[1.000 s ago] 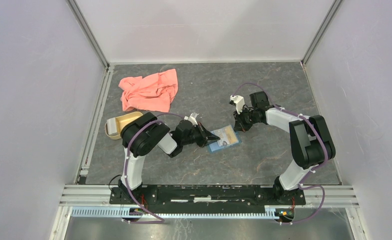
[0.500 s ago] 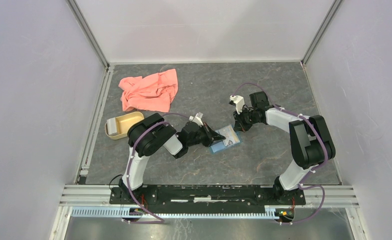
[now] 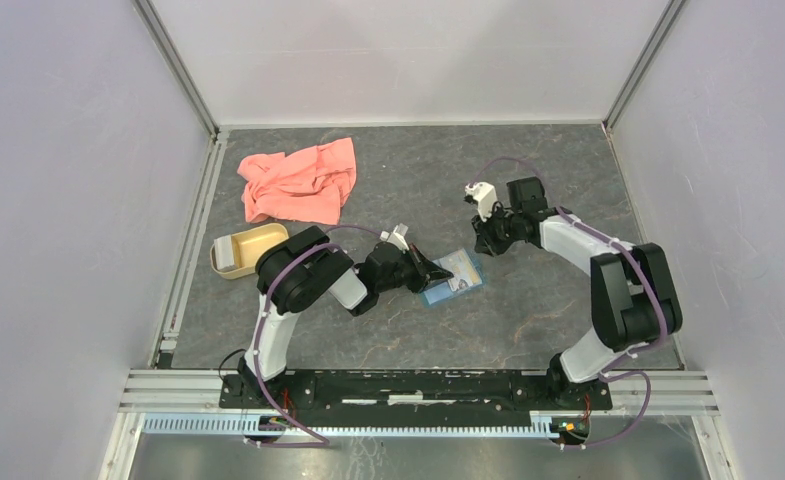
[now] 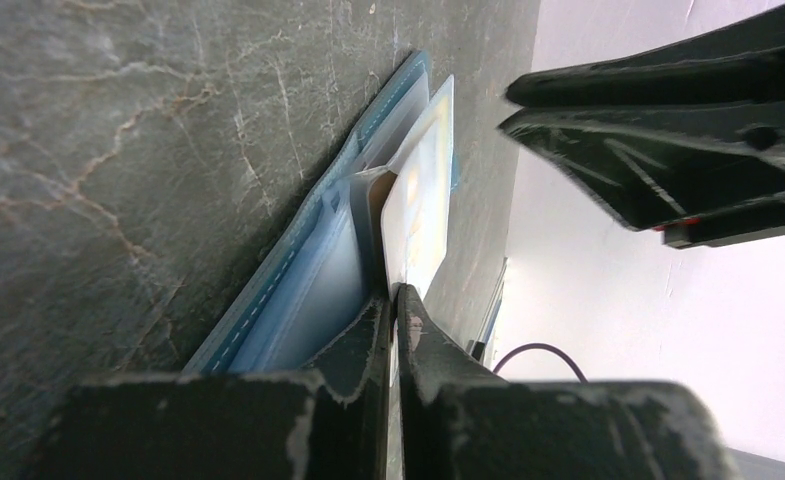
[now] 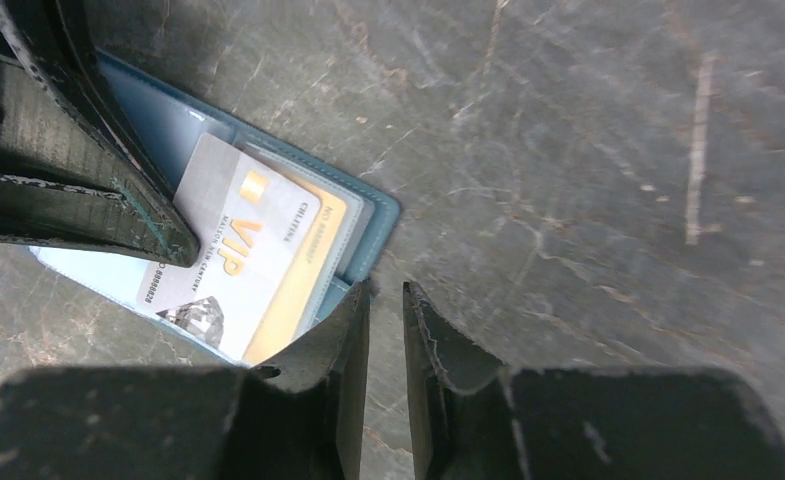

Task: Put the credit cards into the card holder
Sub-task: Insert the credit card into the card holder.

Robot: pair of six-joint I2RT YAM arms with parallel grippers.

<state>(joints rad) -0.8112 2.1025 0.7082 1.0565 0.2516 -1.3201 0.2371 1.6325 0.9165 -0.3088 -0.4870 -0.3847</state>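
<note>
The card holder (image 5: 380,212) lies open and flat near the middle of the table (image 3: 528,170), between the two arms. Seen from above, its long axis runs slantwise from near-left to far-right. A pale VIP card (image 5: 233,255) lies across that axis on top of a gold-yellow card (image 5: 313,265). Their far-right sides are tucked toward the holder's teal rim, while their near-left sides lie out over the light blue lining.

The left gripper (image 4: 393,305) comes in low from the holder's near-left short side. Its fingers are pressed together, with the tips right at the pale card's near edge. I cannot tell whether they nip a sliver of it or only butt against it. This arm is the nearer one, and it points across the card's length, so I'd judge the coming move to be a push that way, deeper into the pocket.

The right gripper (image 5: 386,300) sits just off the holder's far-right edge, fingers all but together with nothing between them.

The holder is loose on the slab, so a push might slide it toward that right gripper. The salmon cloth (image 3: 298,182) and the tan dish (image 3: 253,236) are well apart to the left.
</note>
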